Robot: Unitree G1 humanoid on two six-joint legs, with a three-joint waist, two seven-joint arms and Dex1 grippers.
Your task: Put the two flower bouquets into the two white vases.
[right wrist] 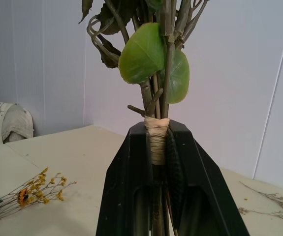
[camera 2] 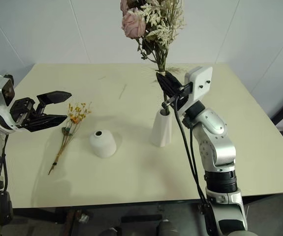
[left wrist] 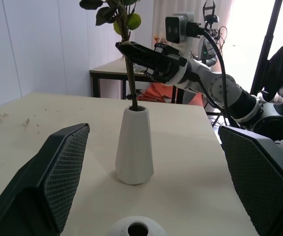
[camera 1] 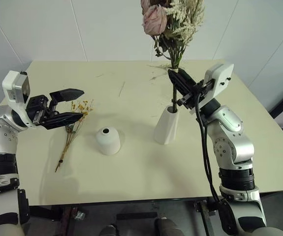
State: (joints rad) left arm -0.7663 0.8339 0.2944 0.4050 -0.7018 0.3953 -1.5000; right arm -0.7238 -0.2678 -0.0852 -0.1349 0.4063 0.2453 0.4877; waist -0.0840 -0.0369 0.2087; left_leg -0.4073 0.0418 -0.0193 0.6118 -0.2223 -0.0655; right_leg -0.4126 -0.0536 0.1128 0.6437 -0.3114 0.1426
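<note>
Here my right gripper (camera 1: 173,74) is clamped on the rose bouquet (camera 1: 168,22), stems entering the tall vase (camera 1: 167,125) mid-table; my left gripper (camera 1: 67,105) gapes above the yellow bunch (camera 1: 72,130) nearer the left edge, ready for it.

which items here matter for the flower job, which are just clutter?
Job: rose bouquet, stems in tall vase, held by right gripper; yellow bouquet flat on table; short vase; left gripper, open.
Clutter: loose twigs at table's far edge.

White vases (camera 1: 167,125); pink rose (camera 1: 154,20); yellow-orange blooms (camera 1: 81,106).
</note>
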